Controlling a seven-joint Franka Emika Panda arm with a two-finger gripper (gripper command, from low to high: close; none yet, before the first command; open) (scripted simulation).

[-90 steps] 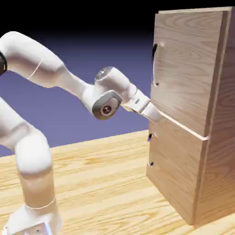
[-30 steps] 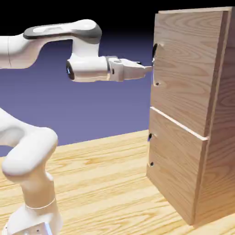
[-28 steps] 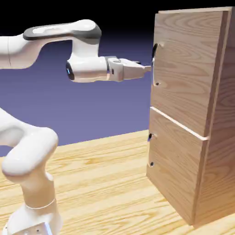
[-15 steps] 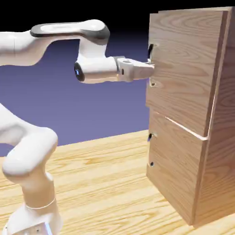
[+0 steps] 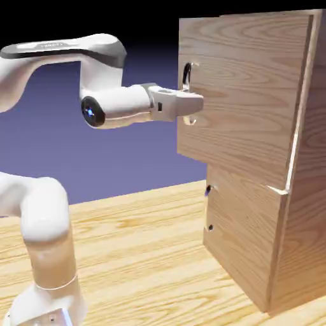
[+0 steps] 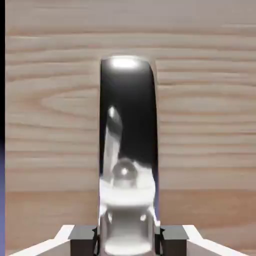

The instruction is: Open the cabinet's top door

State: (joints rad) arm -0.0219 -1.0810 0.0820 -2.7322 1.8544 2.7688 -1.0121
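1. Half a second before, the top door (image 5: 235, 95) was open only a crack; now its handle side had swung out much farther toward the robot, and the gripper (image 5: 194, 105) had pulled back with it.
2. From where I stood, the arm (image 5: 118, 105) reached out flat from the left, at the height of the handle (image 5: 186, 79), so it could pull straight back.
3. The jaws were squeezed nearly together on the shiny handle. In the hand view the handle (image 6: 127, 150) filled the gap between the two grey fingertips (image 6: 82, 235), touching both.
4. I thought it held the bar low down so the grip would not slip while the door turned.
5. The cabinet (image 5: 305, 191) stood on the wooden table (image 5: 146, 255), at the right side. Its lower door (image 5: 245, 242) was shut, flat against the box.
6. The top door stuck out past the lower one on the handle side, and a pale gap showed along its far edge, where I guessed the hinge was.
7. To my eye the door was partly open, not all the way. More pulling, bending round with the door, seemed needed.
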